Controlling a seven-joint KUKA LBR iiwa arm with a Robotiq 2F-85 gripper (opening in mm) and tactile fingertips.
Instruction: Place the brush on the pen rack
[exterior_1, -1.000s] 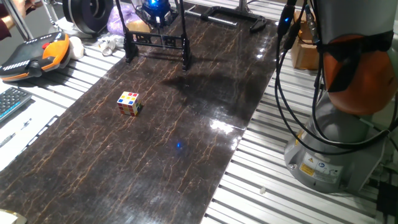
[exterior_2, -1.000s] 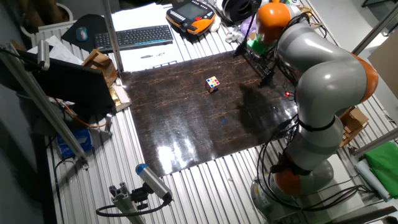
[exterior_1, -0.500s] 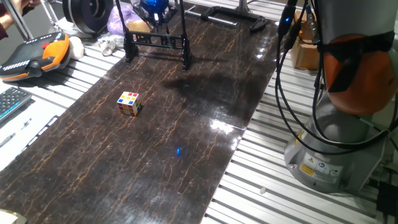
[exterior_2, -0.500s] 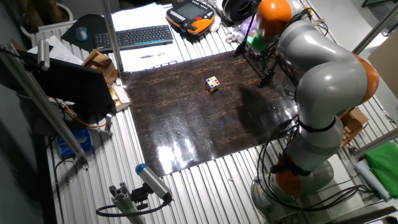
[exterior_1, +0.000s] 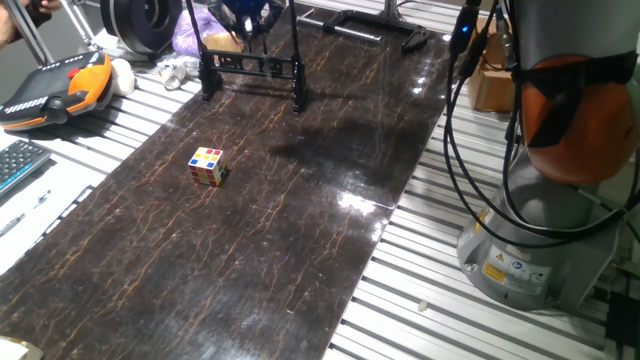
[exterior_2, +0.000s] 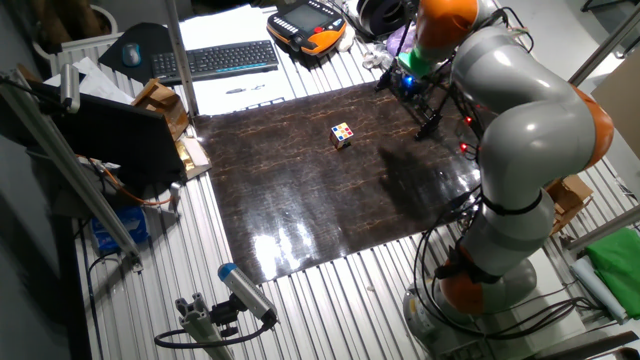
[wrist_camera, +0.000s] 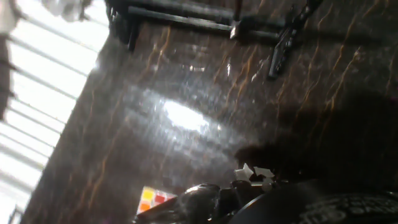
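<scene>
The low black metal pen rack (exterior_1: 252, 68) stands at the top of the frame in one fixed view, on the dark marbled mat (exterior_1: 260, 220). The gripper (exterior_1: 245, 12) hangs just above it, too cropped to tell how its fingers stand. The brush cannot be made out; a small multicoloured puzzle cube (exterior_1: 208, 166) sits left of centre.
</scene>
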